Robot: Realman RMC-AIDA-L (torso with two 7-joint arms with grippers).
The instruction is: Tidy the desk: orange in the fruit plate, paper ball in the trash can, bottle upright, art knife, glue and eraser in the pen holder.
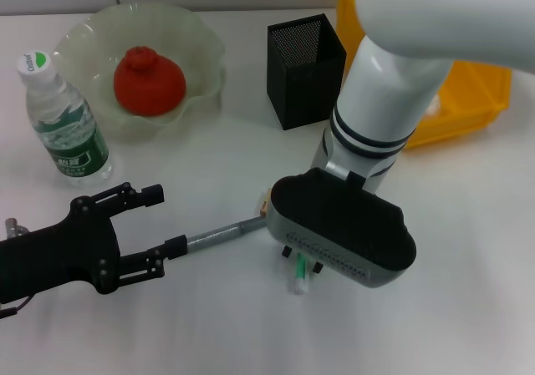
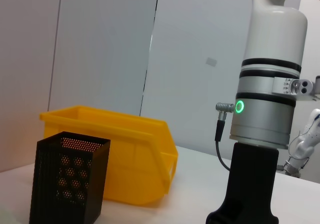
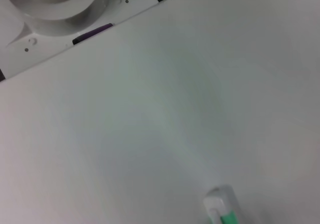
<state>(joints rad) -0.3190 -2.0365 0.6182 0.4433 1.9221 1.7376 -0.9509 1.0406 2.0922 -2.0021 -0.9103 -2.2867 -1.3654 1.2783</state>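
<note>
The orange (image 1: 149, 78) lies in the fruit plate (image 1: 201, 49) at the back left. The bottle (image 1: 65, 120) stands upright left of the plate. The art knife (image 1: 219, 235) lies on the table, its dark end at the lower finger of my open left gripper (image 1: 165, 220). My right gripper (image 1: 303, 260) hangs low over the glue (image 1: 299, 273), whose tip shows in the right wrist view (image 3: 222, 210). A tan corner of the eraser (image 1: 264, 201) peeks out beside the right wrist. The pen holder (image 1: 305, 70) and trash can (image 1: 472, 99) stand at the back. The paper ball is partly in view inside the trash can.
The right arm (image 1: 376, 124) rises in front of the trash can and close beside the pen holder. The left wrist view shows the pen holder (image 2: 67, 184), the trash can (image 2: 120, 154) behind it and the right arm (image 2: 262, 109).
</note>
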